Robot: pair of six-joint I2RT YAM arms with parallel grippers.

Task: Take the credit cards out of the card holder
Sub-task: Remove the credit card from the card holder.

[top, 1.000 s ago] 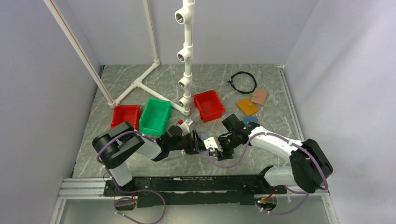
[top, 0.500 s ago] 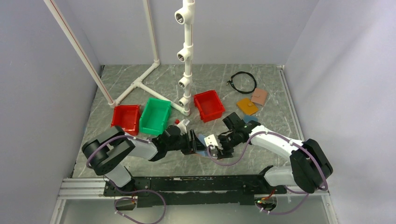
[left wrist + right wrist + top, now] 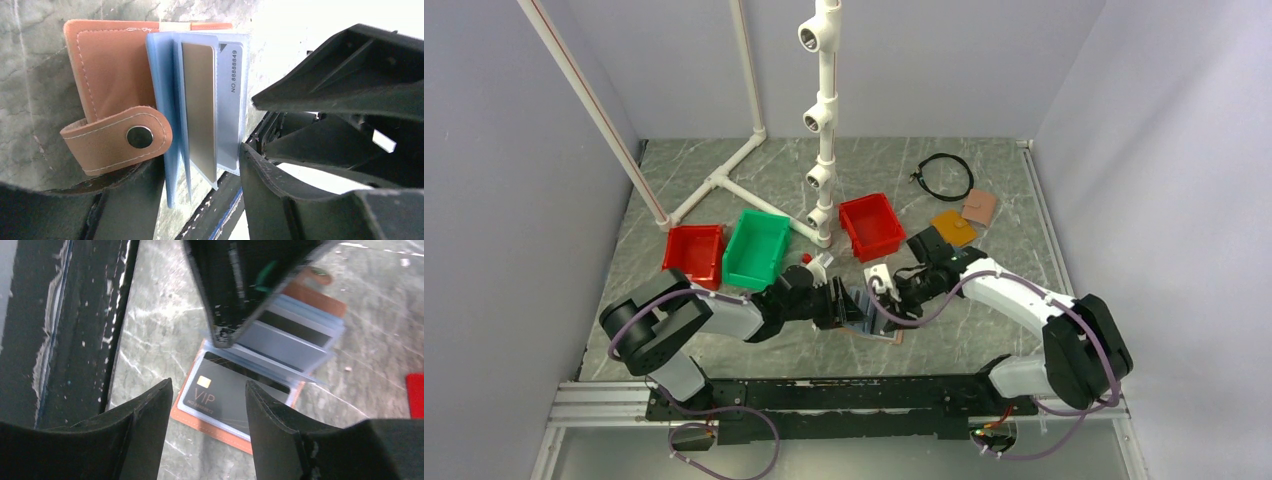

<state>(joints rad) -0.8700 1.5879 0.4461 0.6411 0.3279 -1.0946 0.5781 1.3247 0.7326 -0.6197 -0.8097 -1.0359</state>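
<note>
The card holder (image 3: 112, 85), pinkish-tan leather with a snap tab, lies open on the table in front of the arms (image 3: 882, 332). Its light blue sleeves stand fanned between the fingers of my left gripper (image 3: 202, 165), which touch them on both sides. A gold-tan card (image 3: 200, 105) and a grey-white numbered card (image 3: 232, 70) sit in those sleeves. A dark "VIP" card (image 3: 220, 390) lies in the lowest sleeve on the flat flap (image 3: 210, 427). My right gripper (image 3: 209, 385) is open and empty, hovering above that card. In the top view the left gripper (image 3: 852, 305) and right gripper (image 3: 884, 292) nearly meet.
A red bin (image 3: 872, 226), a green bin (image 3: 757, 248) and another red bin (image 3: 694, 250) stand behind the arms. A white pipe frame (image 3: 824, 120) rises at the back. An orange wallet (image 3: 952, 227), a tan wallet (image 3: 979, 207) and a black cable loop (image 3: 946, 175) lie at the far right.
My right gripper has pulled back and up from the card holder, away from the near edge. My left gripper has stayed on the holder.
</note>
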